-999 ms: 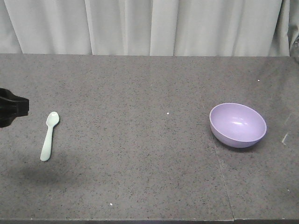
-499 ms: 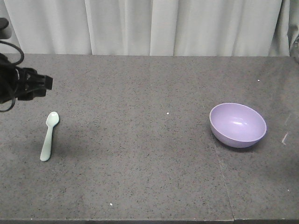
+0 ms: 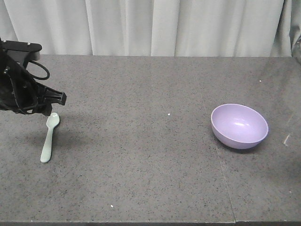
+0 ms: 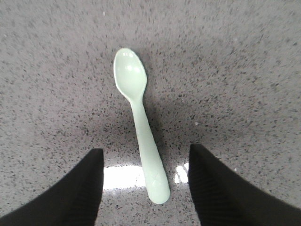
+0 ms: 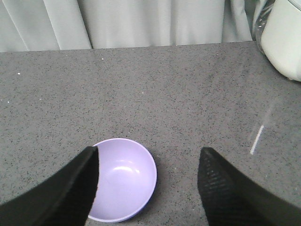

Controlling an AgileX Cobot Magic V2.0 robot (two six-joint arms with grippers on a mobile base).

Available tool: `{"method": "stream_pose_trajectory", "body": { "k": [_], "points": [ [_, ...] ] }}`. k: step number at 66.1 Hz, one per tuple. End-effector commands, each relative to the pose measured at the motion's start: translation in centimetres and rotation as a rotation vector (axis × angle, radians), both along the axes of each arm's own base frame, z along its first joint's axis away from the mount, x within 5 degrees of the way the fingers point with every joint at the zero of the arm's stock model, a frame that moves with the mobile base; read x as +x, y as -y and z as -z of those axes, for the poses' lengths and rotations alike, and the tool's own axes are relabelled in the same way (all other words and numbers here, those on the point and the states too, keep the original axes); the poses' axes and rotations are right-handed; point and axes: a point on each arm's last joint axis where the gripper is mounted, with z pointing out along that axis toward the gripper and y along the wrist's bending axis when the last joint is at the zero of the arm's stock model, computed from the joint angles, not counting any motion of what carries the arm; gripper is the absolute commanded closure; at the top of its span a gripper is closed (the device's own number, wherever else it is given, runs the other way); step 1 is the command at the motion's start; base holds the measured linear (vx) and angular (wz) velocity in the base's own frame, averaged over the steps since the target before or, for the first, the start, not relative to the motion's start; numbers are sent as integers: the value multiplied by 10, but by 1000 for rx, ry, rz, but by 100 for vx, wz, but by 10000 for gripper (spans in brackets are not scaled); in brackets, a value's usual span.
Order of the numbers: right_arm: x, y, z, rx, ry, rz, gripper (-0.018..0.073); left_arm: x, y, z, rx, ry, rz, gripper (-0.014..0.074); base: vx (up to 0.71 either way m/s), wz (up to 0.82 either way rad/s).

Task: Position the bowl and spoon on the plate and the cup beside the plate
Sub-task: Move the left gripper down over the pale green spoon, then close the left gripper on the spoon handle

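1. We log the left claw (image 4: 145, 149) spread; the spoon (image 4: 142, 129) lies flat between its jaws, handle end nearest.
2. Risk: the low handle may pivot or squirt out on the hard table (image 4: 235, 70) if we close too high.

**Matte black from housing to fingertips**

The left arm (image 3: 21, 92) is black throughout: a boxy housing with a flat rectangular block (image 3: 21, 47) on top. Thin black cables (image 3: 47, 73) loop along its side. The left fingers (image 4: 70, 193) are broad black wedges that narrow to blunt, squared tips, and their inner faces look finely ribbed. The right fingers (image 5: 225, 193) match them, black and wedge-shaped, with a fine dotted grip texture across the pads.
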Motion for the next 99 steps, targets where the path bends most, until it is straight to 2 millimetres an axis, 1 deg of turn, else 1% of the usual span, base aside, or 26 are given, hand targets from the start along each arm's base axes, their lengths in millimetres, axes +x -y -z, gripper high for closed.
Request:
{"method": "stream_pose_trajectory", "body": {
  "k": [1, 13, 29, 48, 58, 67, 83, 99],
  "points": [
    [-2, 1, -16, -18, 93, 3, 104, 4, 1, -13, -10, 65, -4, 202, 0, 0],
    [-2, 1, -15, -18, 90, 3, 104, 13, 3, 5, 2, 9, -7, 202, 0, 0],
    [-2, 0, -15, -17, 80, 2, 104, 22, 5, 21, 11, -29, -6, 202, 0, 0],
    [-3, 0, -14, -16, 73, 1, 104, 27, 5, 35, 24, -68, -5, 202, 0, 0],
    [-3, 0, -14, -16, 71, 1, 104, 31, 0, 42, 31, -90, -23, 202, 0, 0],
    [-3, 0, -14, -16, 70, 1, 104, 33, -8, 45, 22, -105, -49, 202, 0, 0],
    [-3, 0, -14, -16, 71, 1, 104, 35, -6, 52, 2, -127, -52, 202, 0, 0],
    [-3, 0, -14, -16, 70, 1, 104, 36, -5, 52, -8, -115, -52, 202, 0, 0]
  ]
}}
